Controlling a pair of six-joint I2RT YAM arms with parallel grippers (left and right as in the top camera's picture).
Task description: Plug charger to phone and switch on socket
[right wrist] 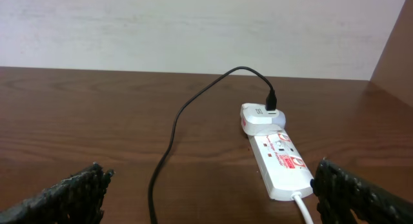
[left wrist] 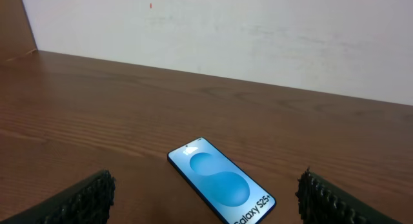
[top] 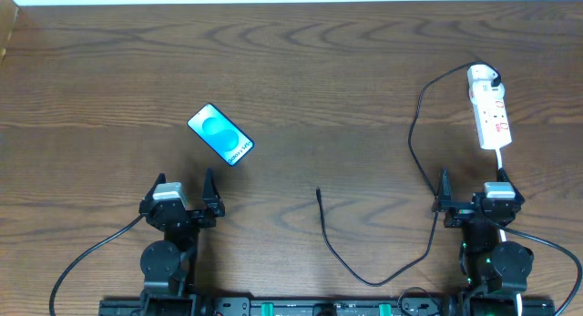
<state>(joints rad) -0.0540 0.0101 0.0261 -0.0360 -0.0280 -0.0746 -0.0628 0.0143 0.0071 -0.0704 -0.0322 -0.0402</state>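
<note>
The phone (top: 220,134) lies face up and slanted on the table, left of centre; it also shows in the left wrist view (left wrist: 222,181), just ahead of my open left gripper (top: 185,190) (left wrist: 206,199). The white socket strip (top: 490,113) (right wrist: 279,161) lies at the far right. The charger's white adapter (top: 483,76) (right wrist: 262,117) is plugged into its far end. The black cable (top: 417,143) (right wrist: 174,130) loops down the table to its loose connector tip (top: 318,192) at centre. My right gripper (top: 474,194) (right wrist: 208,198) is open and empty, just short of the strip.
The strip's white cord (top: 502,159) (right wrist: 306,208) runs back past my right gripper. A white wall (left wrist: 226,30) stands behind the table's far edge. A wooden side panel (right wrist: 393,53) rises at the far right.
</note>
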